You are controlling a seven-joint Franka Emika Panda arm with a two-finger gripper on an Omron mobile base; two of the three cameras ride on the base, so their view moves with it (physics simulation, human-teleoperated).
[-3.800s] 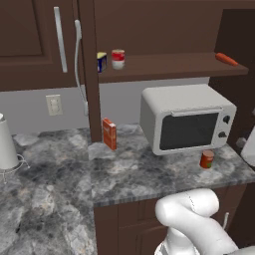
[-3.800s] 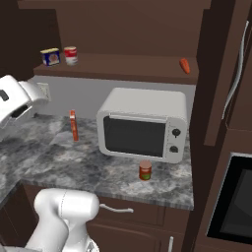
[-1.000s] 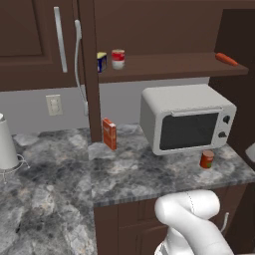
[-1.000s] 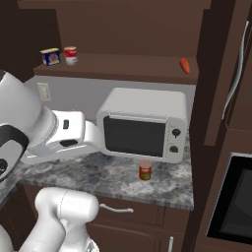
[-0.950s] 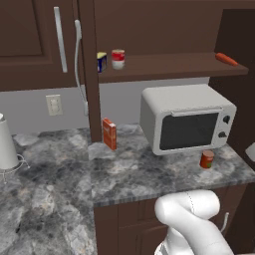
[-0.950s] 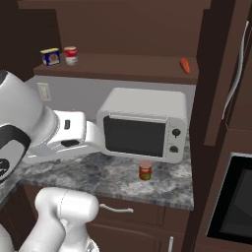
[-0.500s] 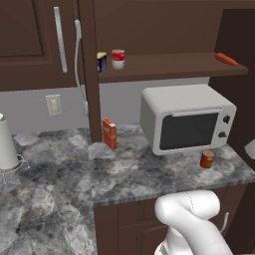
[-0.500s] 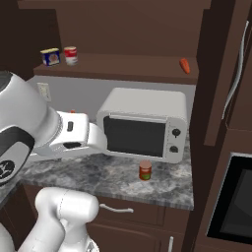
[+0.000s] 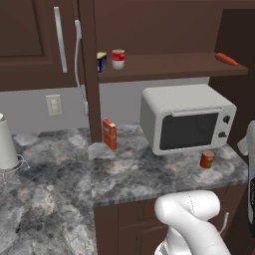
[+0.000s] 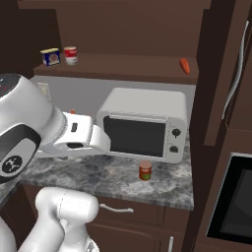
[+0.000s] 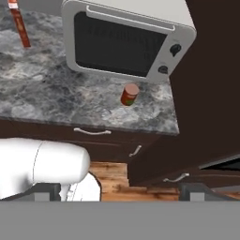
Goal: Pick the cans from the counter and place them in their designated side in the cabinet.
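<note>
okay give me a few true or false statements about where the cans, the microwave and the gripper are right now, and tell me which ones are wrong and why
1. An orange-red can stands on the counter in front of the microwave. True.
2. The red can with the white band lies on the counter. False: it stands on the cabinet shelf, beside the blue-and-yellow container.
3. The gripper holds the orange-red can. False: it is open and empty, well away from the can.
4. A flat orange-red box stands on the counter left of the microwave. True.
5. The microwave door is open. False: it is shut.
</note>
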